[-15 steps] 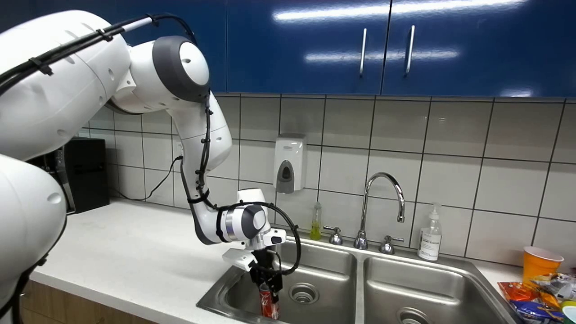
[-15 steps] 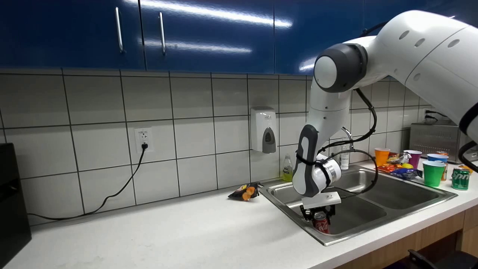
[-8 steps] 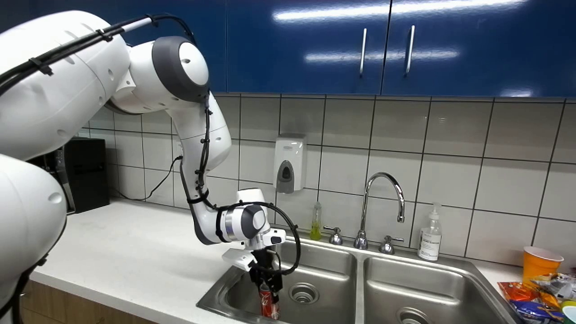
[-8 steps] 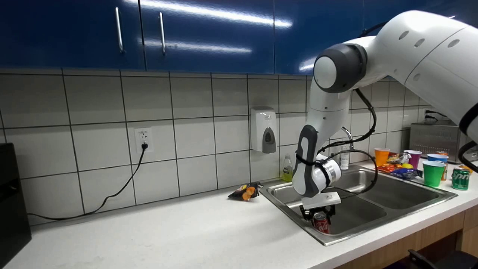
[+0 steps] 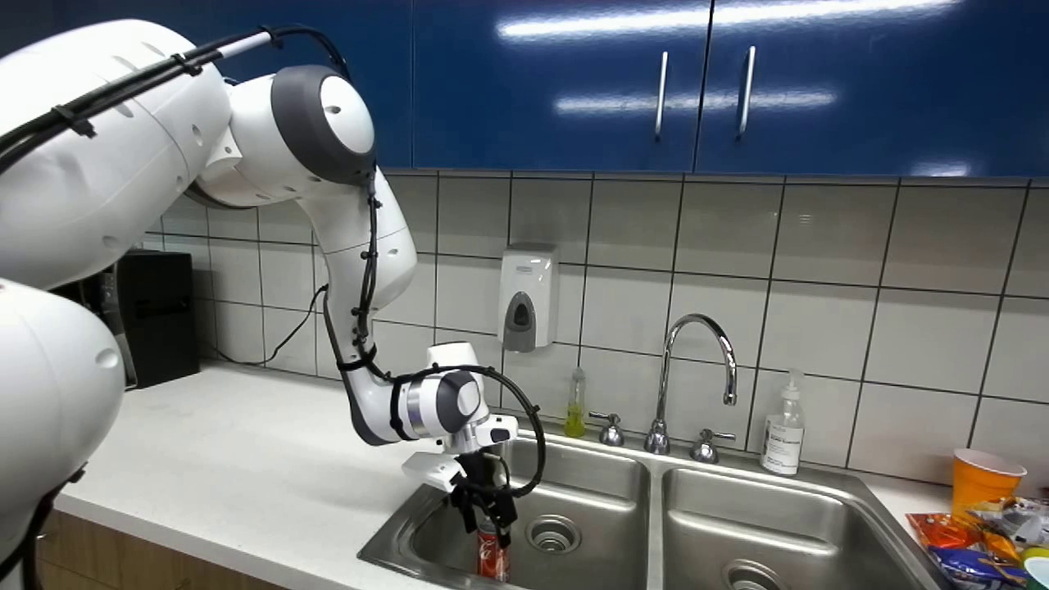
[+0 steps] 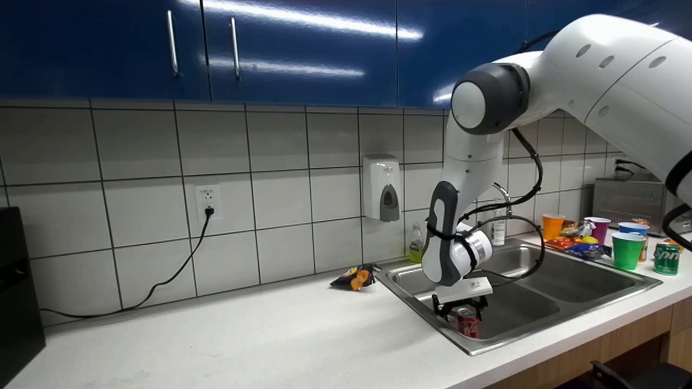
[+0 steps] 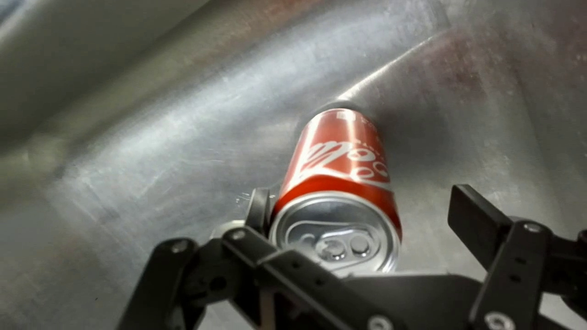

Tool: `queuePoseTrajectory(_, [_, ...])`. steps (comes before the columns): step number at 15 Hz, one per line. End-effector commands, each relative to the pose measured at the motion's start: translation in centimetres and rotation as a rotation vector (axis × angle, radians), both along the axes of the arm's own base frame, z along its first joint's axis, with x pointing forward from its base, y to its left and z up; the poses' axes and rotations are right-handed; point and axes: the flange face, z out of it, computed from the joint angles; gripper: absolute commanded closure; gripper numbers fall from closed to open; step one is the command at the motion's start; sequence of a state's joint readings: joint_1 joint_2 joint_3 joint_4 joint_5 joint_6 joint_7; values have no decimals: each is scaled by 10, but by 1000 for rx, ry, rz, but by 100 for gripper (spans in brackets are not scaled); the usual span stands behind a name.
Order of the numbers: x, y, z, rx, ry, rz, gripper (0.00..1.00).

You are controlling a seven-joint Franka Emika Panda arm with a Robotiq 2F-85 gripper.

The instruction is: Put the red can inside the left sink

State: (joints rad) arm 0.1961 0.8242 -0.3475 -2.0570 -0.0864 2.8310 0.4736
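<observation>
In the wrist view the red can [image 7: 339, 156] stands upright on the metal floor of the left sink [image 5: 598, 524], its silvery lid towards me. My gripper [image 7: 367, 213] is open around the can's top. One finger [image 7: 259, 208] is at the can's left side, touching or nearly so. A wide gap separates the can from the opposite finger [image 7: 477, 222]. Both exterior views show the red can [image 5: 492, 559] [image 6: 468, 326] under the gripper [image 5: 487, 528] [image 6: 461, 313], close to the basin's front wall. Black gripper parts hide some of its top there.
A metal divider [image 5: 656, 524] separates this basin from the right-hand one. Behind rise the faucet [image 5: 662, 385], a yellow soap bottle [image 5: 576, 406] and a sanitizer bottle [image 5: 783, 434]. A dark snack bag [image 6: 354, 276] lies on the counter; cups, including a green cup [image 6: 627, 251], stand beyond the sink.
The fingers have spread and let go of the red can. The gripper has drifted slightly left in both exterior views, while the can sits slightly further right, on the basin floor.
</observation>
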Motion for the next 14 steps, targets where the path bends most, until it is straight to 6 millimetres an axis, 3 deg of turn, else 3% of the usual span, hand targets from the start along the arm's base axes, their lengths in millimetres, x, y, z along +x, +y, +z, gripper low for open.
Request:
queuePoseTrajectory(1, [-4, 4, 14, -8, 8, 13, 0])
queuePoseTrajectory(14, [-42, 25, 62, 8, 20, 32, 0])
